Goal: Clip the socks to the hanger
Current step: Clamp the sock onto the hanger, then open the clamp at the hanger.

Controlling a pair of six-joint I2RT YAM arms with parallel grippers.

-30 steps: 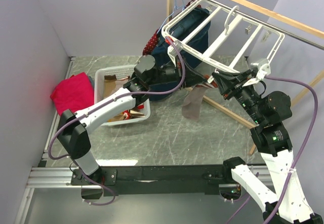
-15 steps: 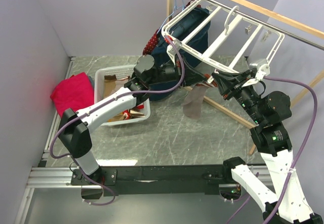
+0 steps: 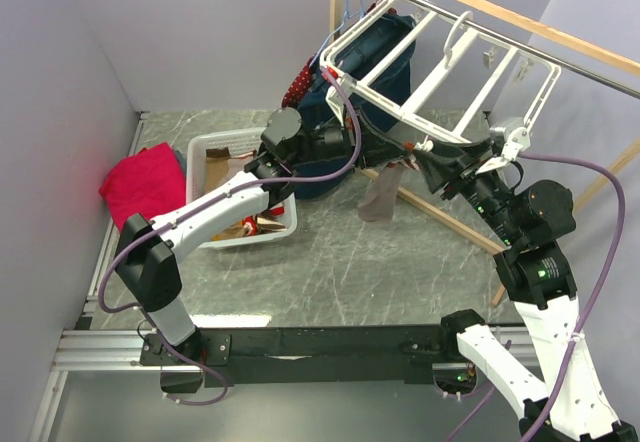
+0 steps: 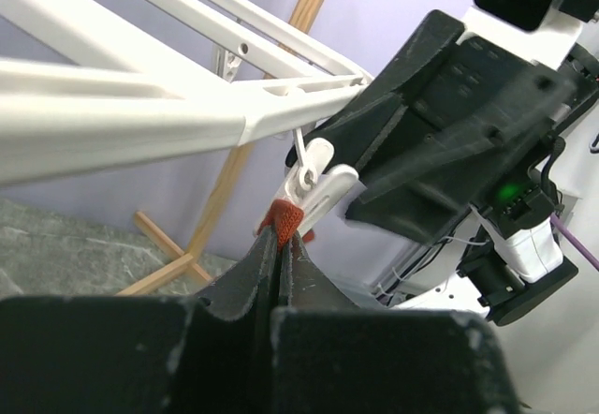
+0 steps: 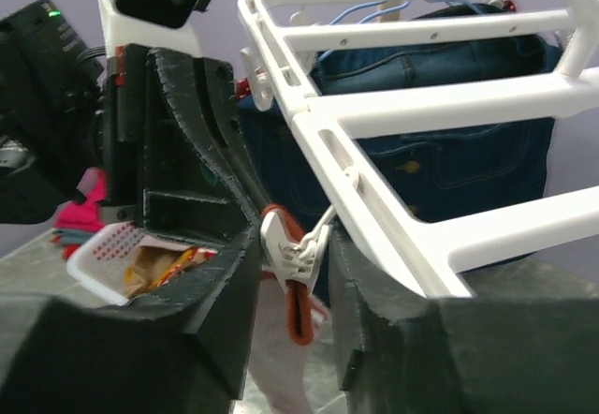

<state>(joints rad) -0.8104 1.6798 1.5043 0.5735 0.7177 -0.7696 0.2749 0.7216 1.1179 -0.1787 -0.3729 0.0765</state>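
A grey-green marbled table (image 3: 330,252) sits between plain lavender walls (image 3: 200,32). On its far left are a white basket (image 3: 205,147) and a pink cloth (image 3: 145,182). At the far right a wooden rack (image 3: 333,22) carries a metal rail (image 3: 590,67), from which the white hanger (image 3: 440,67) hangs.

A taupe sock (image 3: 380,200) dangles under the middle of the hanger's near long side. The left gripper (image 4: 277,238) has its fingers pressed together on the sock's reddish cuff. The right gripper (image 5: 292,266) has its fingers spread either side of the clip (image 5: 281,241).
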